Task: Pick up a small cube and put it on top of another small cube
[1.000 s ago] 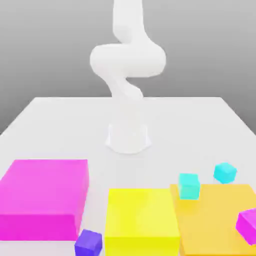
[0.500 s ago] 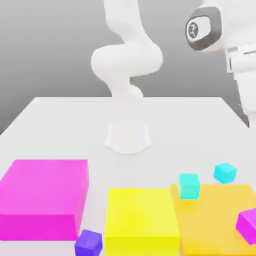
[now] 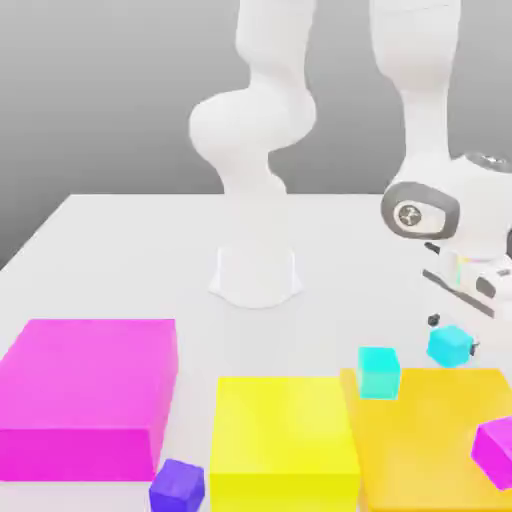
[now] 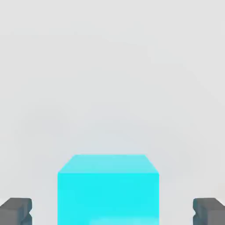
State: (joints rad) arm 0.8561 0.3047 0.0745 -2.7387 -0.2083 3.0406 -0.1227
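One small cyan cube [image 3: 450, 346] rests on the white table [image 3: 130, 260] at the exterior view's right. My gripper [image 3: 452, 334] has come down over it and is open. In the hand view the same cube [image 4: 108, 189] sits between the dark fingertips [image 4: 16, 211], with a gap on each side. The other small cyan cube [image 3: 378, 371] stands a little toward the exterior view's left, at the far corner of the orange block [image 3: 430, 435]. I cannot tell whether it rests on that block or just behind it.
A flat magenta block [image 3: 90, 385] lies at the front left, with a yellow block [image 3: 283, 430] in the middle beside the orange one. A small purple cube [image 3: 177, 487] sits by the yellow block. A small magenta cube [image 3: 495, 450] lies on the orange block. The arm's base [image 3: 257, 275] stands mid-table.
The hand came in from the upper right and dropped to the table over the right-hand cyan cube. None of the cubes or blocks have moved.
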